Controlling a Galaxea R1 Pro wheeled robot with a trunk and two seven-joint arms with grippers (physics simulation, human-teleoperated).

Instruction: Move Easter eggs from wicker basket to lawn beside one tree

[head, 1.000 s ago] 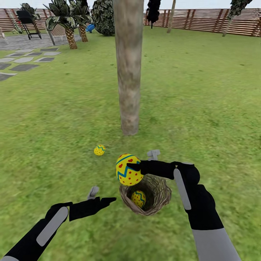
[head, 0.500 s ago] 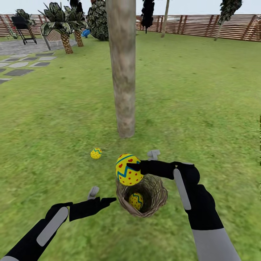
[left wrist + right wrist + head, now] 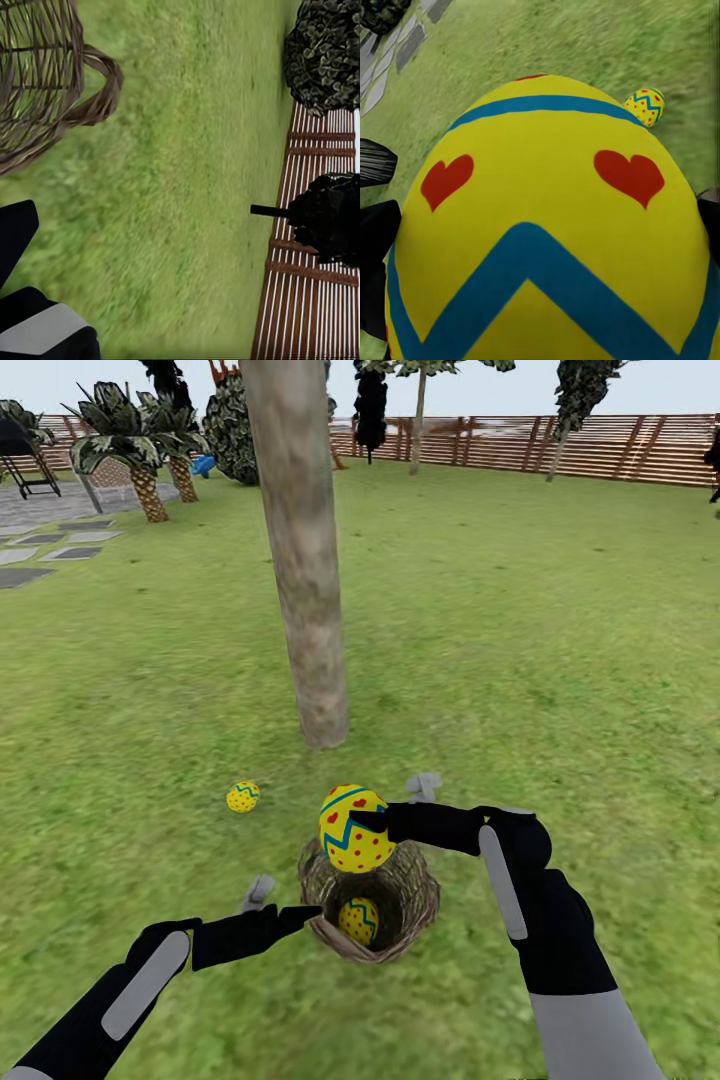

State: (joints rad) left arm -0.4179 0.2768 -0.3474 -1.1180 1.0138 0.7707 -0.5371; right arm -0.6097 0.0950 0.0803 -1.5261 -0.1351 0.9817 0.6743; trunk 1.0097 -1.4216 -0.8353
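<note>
Right gripper clamped on an Easter egg, held at frame centre just above the rim of the wicker basket; in the right wrist view the same egg is pressed between two dark fingers. The move ahead turns on the tree trunk: its foot meets the lawn up and slightly left of the held egg, near but not touching, so the carry runs up-frame, and the right arm is the nearer one. One egg on the grass lies lower left of the trunk foot. A third egg sits inside the basket, lower centre. Left gripper hangs spread and empty at the basket's left rim, well placed for that last egg. Eggs: yellow, blue zigzag bands, red hearts and dots; the held one stands with its long axis roughly upright.
</note>
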